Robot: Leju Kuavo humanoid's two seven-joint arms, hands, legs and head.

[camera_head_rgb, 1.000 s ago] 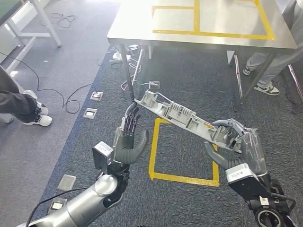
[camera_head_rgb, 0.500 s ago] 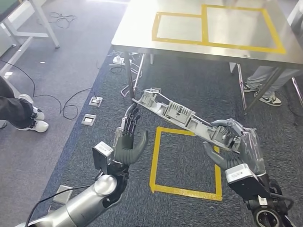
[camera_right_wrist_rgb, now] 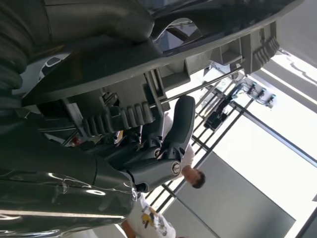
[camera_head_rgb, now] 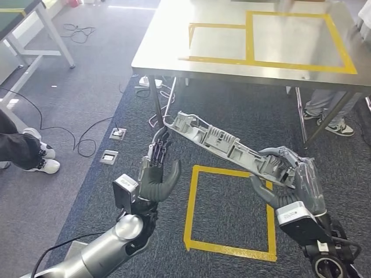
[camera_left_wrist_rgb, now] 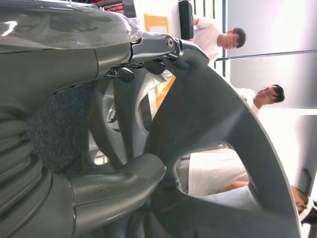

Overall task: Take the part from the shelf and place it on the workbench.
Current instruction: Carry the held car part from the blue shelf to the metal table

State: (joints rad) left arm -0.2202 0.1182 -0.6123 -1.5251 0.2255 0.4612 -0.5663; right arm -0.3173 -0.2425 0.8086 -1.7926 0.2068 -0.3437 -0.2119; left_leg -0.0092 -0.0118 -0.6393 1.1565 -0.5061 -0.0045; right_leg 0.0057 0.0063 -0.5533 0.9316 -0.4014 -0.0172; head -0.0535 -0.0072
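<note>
The head view is evenly lit and mostly sharp. The shiny steel workbench with yellow tape [camera_head_rgb: 280, 40] shows pale glare on its top and throws a soft shadow on the dark grey carpet [camera_head_rgb: 232, 110]. Both wrist views are dark and blurred up close, with overexposed backgrounds.

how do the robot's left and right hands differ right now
The right hand grips one end of the long grey part; the left hand holds the part's other end with its fingers. The right hand wears a clear plastic cover; the left hand wears one too. Both are raised over the grey carpet, short of the workbench.
</note>
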